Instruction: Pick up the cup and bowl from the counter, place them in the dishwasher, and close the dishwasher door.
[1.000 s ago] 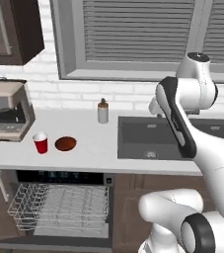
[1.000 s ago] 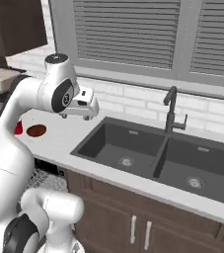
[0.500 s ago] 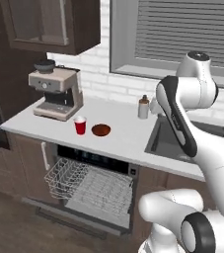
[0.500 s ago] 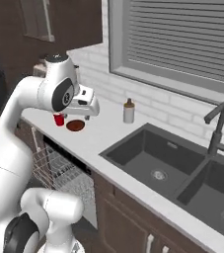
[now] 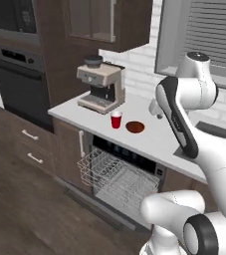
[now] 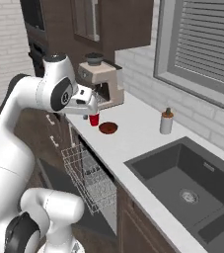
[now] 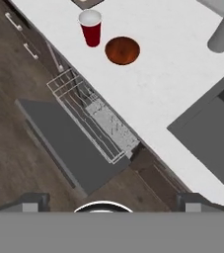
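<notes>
The red cup [image 5: 116, 120] stands upright on the white counter [image 5: 157, 143], just in front of the coffee machine. The reddish-brown bowl [image 5: 135, 127] lies right beside it, apart from it. Below them the dishwasher [image 5: 127, 157] stands open, its wire rack [image 5: 113, 175] pulled out over the lowered door [image 7: 64, 143]. My gripper [image 6: 95, 104] hangs high in front of the counter, well short of the cup [image 6: 94, 119] and bowl [image 6: 108, 128]. In the hand view its fingertips [image 7: 34, 200] stand wide apart, open and empty, and the cup [image 7: 91, 27] and bowl [image 7: 122, 50] lie far below.
A coffee machine [image 5: 100, 87] stands at the counter's left end. A grey soap bottle [image 6: 167, 121] stands by the brick wall, with the dark sink [image 6: 182, 178] to its right. The black wall oven [image 5: 20, 82] and handled drawers [image 5: 32, 149] are left of the dishwasher.
Both base views have swung and shifted with the base, so the counter's left end, coffee machine and oven now show. Cup, bowl and rack stay in place; the arm's pose is unchanged.
</notes>
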### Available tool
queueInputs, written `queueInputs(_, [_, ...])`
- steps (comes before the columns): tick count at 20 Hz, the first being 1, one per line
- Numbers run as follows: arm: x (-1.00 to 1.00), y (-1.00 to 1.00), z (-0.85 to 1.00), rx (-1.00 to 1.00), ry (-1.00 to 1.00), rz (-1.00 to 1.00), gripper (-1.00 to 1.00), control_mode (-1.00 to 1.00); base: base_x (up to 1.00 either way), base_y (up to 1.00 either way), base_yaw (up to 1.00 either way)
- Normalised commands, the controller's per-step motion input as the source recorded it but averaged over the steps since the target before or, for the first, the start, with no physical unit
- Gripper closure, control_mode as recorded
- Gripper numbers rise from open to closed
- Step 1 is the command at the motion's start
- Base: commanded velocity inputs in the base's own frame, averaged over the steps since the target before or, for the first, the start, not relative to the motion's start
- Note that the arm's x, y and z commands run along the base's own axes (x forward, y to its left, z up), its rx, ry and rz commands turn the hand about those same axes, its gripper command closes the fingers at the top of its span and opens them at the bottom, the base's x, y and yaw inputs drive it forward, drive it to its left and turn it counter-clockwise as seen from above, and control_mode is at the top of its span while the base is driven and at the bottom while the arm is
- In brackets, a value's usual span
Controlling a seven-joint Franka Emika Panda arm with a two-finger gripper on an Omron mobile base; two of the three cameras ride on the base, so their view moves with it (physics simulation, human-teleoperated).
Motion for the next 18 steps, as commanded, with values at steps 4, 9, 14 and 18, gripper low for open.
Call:
queueInputs(4, [0.00, 0.00, 0.00, 0.00, 0.00, 0.00, -1.00, 1.00, 0.00, -0.58, 0.28])
queueInputs(9, [0.00, 0.00, 0.00, 0.00, 0.00, 0.00, -1.00, 1.00, 0.00, -0.56, 0.23])
queueInputs(14, [0.00, 0.00, 0.00, 0.00, 0.00, 0.00, -1.00, 1.00, -0.09, -0.19, 0.13])
queueInputs(18, [0.00, 0.00, 0.00, 0.00, 0.00, 0.00, -1.00, 1.00, -0.23, -0.09, 0.05])
